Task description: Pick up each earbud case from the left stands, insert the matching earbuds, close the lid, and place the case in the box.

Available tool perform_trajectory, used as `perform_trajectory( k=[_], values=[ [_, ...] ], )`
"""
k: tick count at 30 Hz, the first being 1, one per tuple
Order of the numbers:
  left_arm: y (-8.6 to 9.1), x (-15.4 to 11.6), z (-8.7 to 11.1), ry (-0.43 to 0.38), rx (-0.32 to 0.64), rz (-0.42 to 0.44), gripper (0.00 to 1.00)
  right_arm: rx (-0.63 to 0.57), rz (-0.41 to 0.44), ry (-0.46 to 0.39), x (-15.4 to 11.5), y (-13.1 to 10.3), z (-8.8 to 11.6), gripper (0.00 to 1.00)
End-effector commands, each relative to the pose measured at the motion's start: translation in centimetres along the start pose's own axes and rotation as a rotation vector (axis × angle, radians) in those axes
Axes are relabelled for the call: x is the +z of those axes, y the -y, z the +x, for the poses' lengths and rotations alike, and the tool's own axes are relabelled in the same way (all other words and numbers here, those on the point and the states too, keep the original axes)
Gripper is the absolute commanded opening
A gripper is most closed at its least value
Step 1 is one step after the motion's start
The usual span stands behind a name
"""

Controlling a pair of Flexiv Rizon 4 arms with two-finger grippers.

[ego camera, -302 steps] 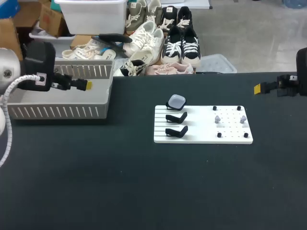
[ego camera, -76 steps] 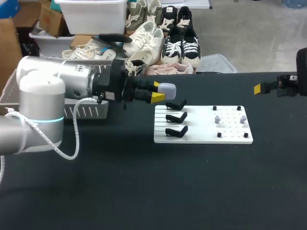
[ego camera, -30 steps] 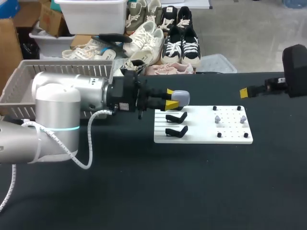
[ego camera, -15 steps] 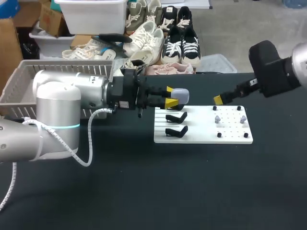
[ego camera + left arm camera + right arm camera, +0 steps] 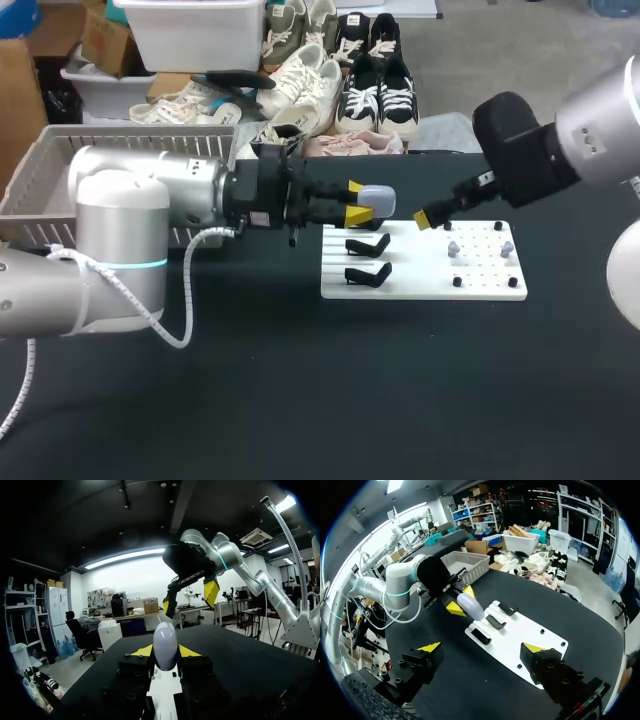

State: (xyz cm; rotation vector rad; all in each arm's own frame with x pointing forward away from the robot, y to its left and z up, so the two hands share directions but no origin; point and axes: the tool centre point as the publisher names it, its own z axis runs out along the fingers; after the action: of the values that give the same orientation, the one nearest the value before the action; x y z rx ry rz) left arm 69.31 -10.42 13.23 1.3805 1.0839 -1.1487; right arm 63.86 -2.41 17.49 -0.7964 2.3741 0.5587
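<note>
A pale lavender earbud case (image 5: 375,203) hangs in the air over the far left corner of the white board (image 5: 420,285), with my left gripper (image 5: 356,205) shut on it. In the left wrist view the case (image 5: 165,642) stands upright between the yellow tips of the left gripper (image 5: 165,652). Three black stands (image 5: 368,245) on the board's left part are bare. Two small lavender earbuds (image 5: 453,247) sit among pegs on its right part. My right gripper (image 5: 430,214) hovers open just right of the case. Seen from the right wrist, the right gripper (image 5: 481,650) spreads wide above the board (image 5: 517,640), with the case (image 5: 470,606) ahead.
A grey slatted basket (image 5: 130,165) stands at the table's far left, behind my left arm (image 5: 150,200). Small black pegs (image 5: 457,282) stick up from the board's right part. Dark bare tabletop (image 5: 320,400) lies in front of the board.
My right arm has swung in from the far right edge toward the held case. The left gripper carried the case a little to the right, then stayed still over the last half second.
</note>
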Motion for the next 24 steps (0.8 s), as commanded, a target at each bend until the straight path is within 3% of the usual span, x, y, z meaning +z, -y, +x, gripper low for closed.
perform_trajectory(
  k=[1, 10, 12, 24],
  values=[
    [0.0, 0.1, 0.1, 0.003, 0.002, -0.003, 0.0, 0.004, 0.006, -0.018, 0.9, -0.3, -0.8, 1.0],
    [0.0, 0.1, 0.1, 0.003, 0.002, -0.003, 0.0, -0.002, 0.008, -0.051, 3.1, -0.5, -2.1, 1.0],
    [0.0, 0.1, 0.1, 0.003, 0.002, -0.003, 0.0, -0.033, 0.073, -0.065, 3.7, -0.3, -2.4, 1.0],
    [0.0, 0.1, 0.1, 0.003, 0.002, -0.003, 0.0, -0.02, 0.09, -0.084, 5.1, 0.3, -3.0, 1.0]
  ],
)
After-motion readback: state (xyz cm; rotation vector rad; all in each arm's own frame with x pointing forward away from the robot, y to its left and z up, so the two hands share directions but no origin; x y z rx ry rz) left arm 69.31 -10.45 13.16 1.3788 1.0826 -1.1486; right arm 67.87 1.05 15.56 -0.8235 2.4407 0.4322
